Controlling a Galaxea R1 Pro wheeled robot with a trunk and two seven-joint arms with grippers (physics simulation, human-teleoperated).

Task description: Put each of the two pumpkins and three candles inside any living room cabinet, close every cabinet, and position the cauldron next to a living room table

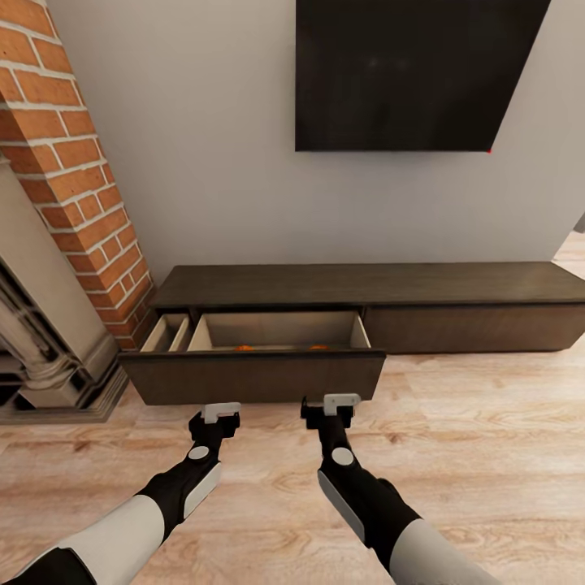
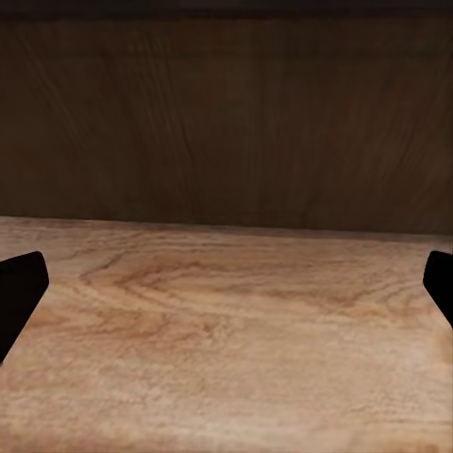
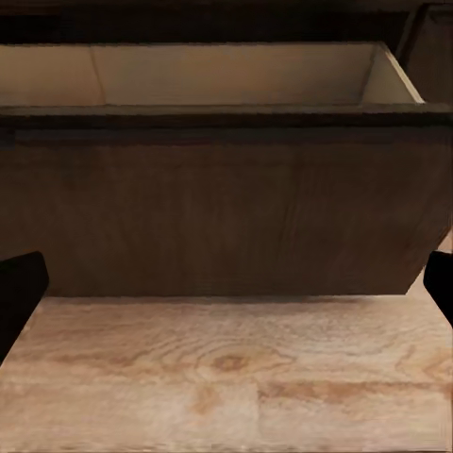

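The low dark-brown cabinet (image 1: 374,286) runs along the wall, and its left drawer (image 1: 253,375) is pulled out over the floor. Two orange pumpkin tops (image 1: 244,348) (image 1: 318,347) peek over the drawer's front panel. My left gripper (image 1: 220,411) and right gripper (image 1: 331,405) hover just before that panel, both open and empty. In the left wrist view the black fingertips (image 2: 21,288) stand wide apart facing the drawer front (image 2: 226,123). The right wrist view shows the drawer front (image 3: 226,217) and its beige inner wall (image 3: 217,75). Candles, cauldron and table are out of view.
A brick chimney (image 1: 73,162) and the beige fireplace surround (image 1: 49,325) stand at the left, close to the drawer's corner. A black TV (image 1: 406,73) hangs on the wall above the cabinet. Light wood floor (image 1: 471,455) spreads to the right.
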